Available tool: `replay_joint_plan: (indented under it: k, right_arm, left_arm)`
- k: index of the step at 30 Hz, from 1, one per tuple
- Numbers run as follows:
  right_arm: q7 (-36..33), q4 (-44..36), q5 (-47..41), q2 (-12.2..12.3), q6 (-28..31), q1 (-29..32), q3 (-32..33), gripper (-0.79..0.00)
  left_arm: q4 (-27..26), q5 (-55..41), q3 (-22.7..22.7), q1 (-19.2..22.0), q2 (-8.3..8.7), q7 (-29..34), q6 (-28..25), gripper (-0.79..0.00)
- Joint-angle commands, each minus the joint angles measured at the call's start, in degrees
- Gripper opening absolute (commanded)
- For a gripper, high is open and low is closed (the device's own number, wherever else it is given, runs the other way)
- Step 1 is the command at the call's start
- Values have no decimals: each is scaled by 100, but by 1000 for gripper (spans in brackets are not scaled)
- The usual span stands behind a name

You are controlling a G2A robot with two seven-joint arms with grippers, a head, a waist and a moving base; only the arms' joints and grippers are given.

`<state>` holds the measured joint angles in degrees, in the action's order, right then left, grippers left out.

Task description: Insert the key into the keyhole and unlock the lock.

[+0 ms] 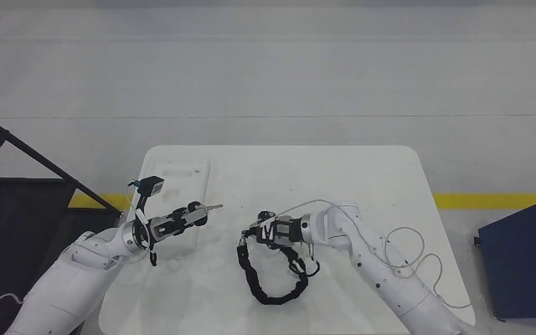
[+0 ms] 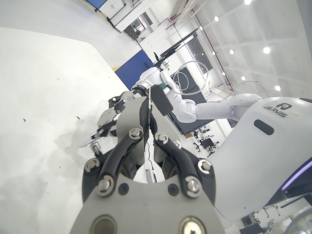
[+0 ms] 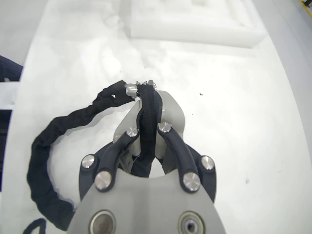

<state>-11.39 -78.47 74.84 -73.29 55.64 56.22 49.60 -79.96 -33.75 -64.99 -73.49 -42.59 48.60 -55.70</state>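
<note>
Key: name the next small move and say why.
Probably ease the left gripper a little toward the right gripper, lining the key up with the metal end of the lock. The key is held and points that way, but a gap separates them in the top view.

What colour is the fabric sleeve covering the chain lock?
Black. The chain lock sleeve shows best in the right wrist view.
</note>
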Motion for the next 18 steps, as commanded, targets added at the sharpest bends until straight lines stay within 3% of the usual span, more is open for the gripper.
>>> replay_joint_plan:
  k: [1, 9, 12, 18]
  right_arm:
    - [682, 16, -41, 70, 236, 154, 181, -785]
    - [3579, 379, -121, 367, 236, 424, -120, -785]
    - [4302, 807, 7, 457, 236, 280, -397, -785]
    - [3410, 1451, 291, 393, -77, -83, -624, -785]
  left_arm:
    - [0, 0, 0, 0, 0, 0, 0, -785]
    - [0, 0, 0, 0, 0, 0, 0, -785]
    - [0, 0, 0, 0, 0, 0, 0, -785]
    - [0, 0, 0, 0, 0, 0, 0, -785]
